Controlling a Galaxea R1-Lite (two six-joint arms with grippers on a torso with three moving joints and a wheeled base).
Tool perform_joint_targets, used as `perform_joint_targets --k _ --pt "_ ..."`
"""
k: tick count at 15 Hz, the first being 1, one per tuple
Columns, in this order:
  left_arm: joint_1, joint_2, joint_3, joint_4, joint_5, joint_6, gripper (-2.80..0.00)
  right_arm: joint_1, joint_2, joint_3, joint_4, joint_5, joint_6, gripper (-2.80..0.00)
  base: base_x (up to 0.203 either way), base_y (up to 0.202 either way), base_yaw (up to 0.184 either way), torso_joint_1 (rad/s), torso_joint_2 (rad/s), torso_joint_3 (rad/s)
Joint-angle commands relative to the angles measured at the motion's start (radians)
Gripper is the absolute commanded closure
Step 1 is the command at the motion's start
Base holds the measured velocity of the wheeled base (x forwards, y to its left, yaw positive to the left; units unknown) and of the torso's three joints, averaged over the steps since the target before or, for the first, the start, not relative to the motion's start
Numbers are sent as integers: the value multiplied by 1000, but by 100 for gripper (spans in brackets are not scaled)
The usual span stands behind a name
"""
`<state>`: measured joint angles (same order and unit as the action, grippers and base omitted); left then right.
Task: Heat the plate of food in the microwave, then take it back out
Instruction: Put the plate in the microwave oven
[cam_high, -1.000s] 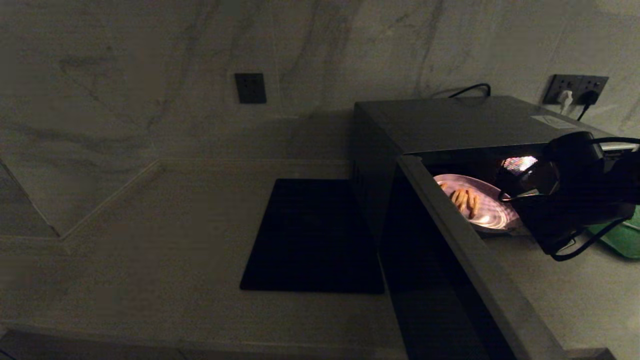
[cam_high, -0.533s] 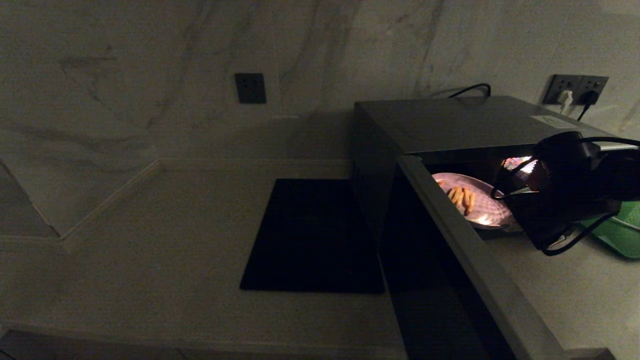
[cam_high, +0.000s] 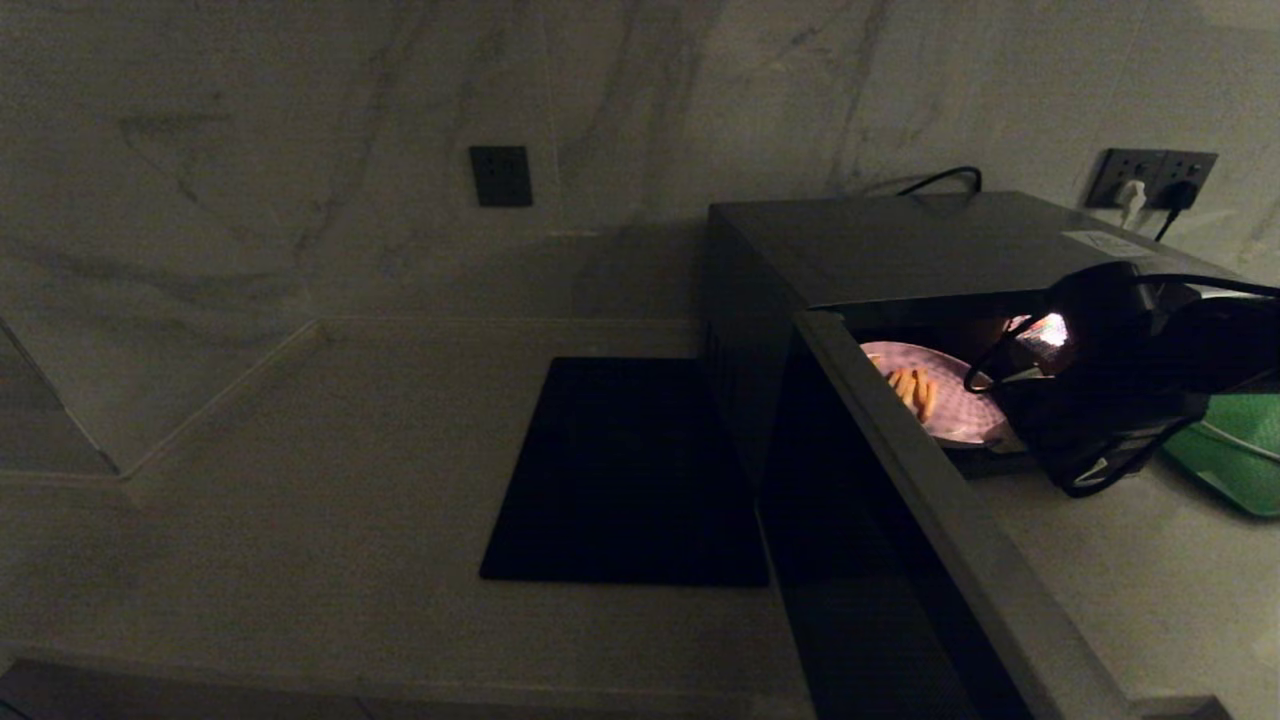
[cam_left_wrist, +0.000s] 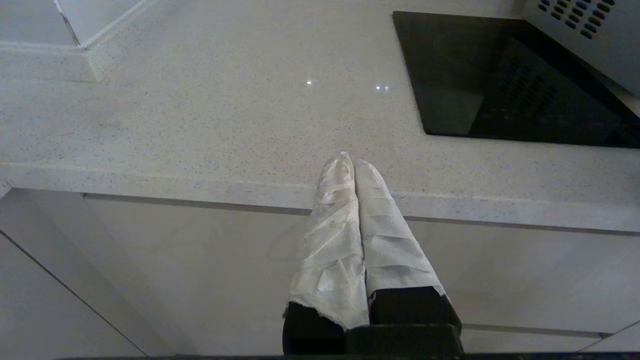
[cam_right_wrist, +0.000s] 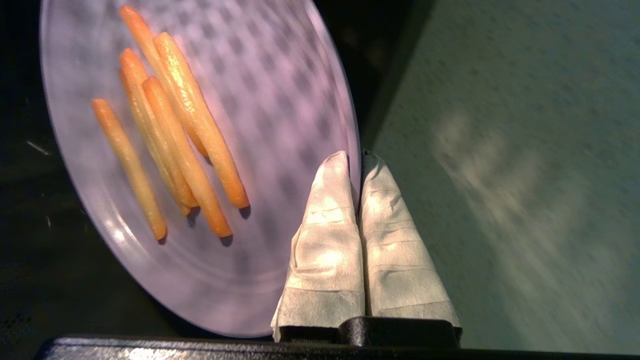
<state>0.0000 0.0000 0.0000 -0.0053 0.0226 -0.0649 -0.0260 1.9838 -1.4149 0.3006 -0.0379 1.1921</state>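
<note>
The dark grey microwave (cam_high: 900, 245) stands at the right of the counter with its door (cam_high: 900, 520) swung open toward me. The lavender plate of food (cam_high: 945, 400) with several orange fries (cam_right_wrist: 170, 135) sits in the cavity mouth, partly hidden by the door edge. My right gripper (cam_right_wrist: 355, 157) is shut on the plate's rim (cam_right_wrist: 350, 125), one finger over it and one under. In the head view that arm (cam_high: 1120, 370) covers the plate's right side. My left gripper (cam_left_wrist: 352, 160) is shut on nothing, hanging by the counter's front edge.
A flat black glass cooktop (cam_high: 630, 470) lies left of the microwave. A green tray (cam_high: 1230, 450) rests on the counter at the far right, behind my right arm. Wall sockets (cam_high: 1150, 180) with plugged cables sit behind the microwave. The marble wall rises at the back.
My right arm has carried the plate deeper into the microwave cavity, up and leftward in the head view; less of the plate shows past the door edge. The left arm has not moved.
</note>
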Motion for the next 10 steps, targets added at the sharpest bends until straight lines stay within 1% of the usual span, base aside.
perform_joint_targets --k 1,10 --pt "0 -2 -1 -1 0 -1 0 0 24 -4 -17 -2 3 0 0 0 0 0 0 0" --pt "0 -2 0 -1 0 -1 0 4 50 -24 -23 -10 -46 0 0 0 0 0 0 0"
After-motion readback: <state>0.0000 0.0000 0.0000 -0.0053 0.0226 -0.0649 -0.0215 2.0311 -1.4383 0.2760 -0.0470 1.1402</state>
